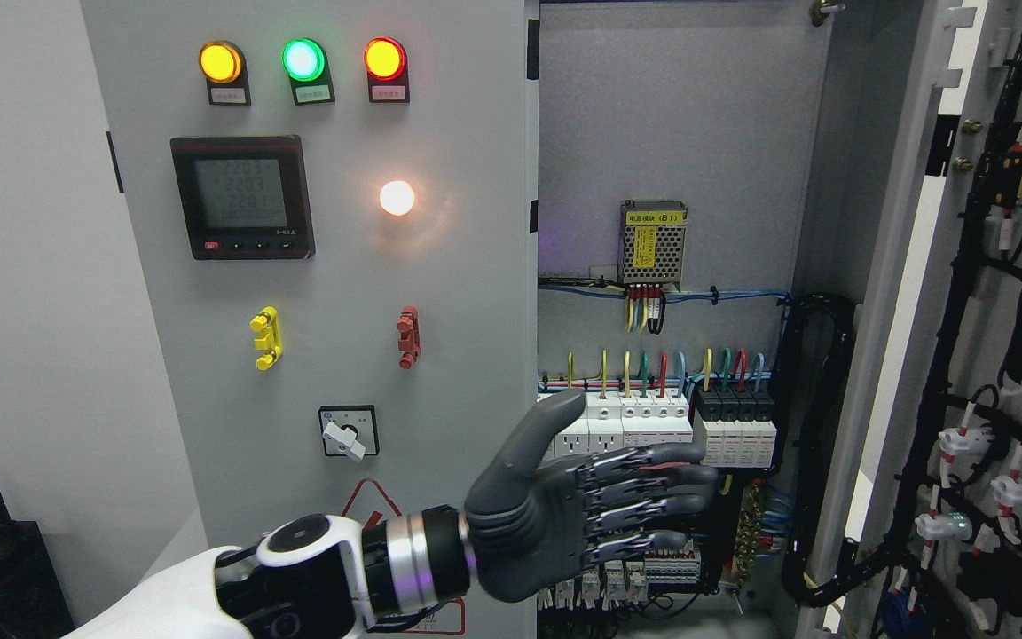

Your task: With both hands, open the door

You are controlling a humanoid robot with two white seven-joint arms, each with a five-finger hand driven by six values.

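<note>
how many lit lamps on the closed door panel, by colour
amber lamp: 1
green lamp: 1
red lamp: 1
white lamp: 1
total: 4

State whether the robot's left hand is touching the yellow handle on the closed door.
Apart: head view shows the left hand well below and right of the yellow handle.

Left hand (564, 515) before open cabinet (671, 177), door (910, 266) right.
</note>
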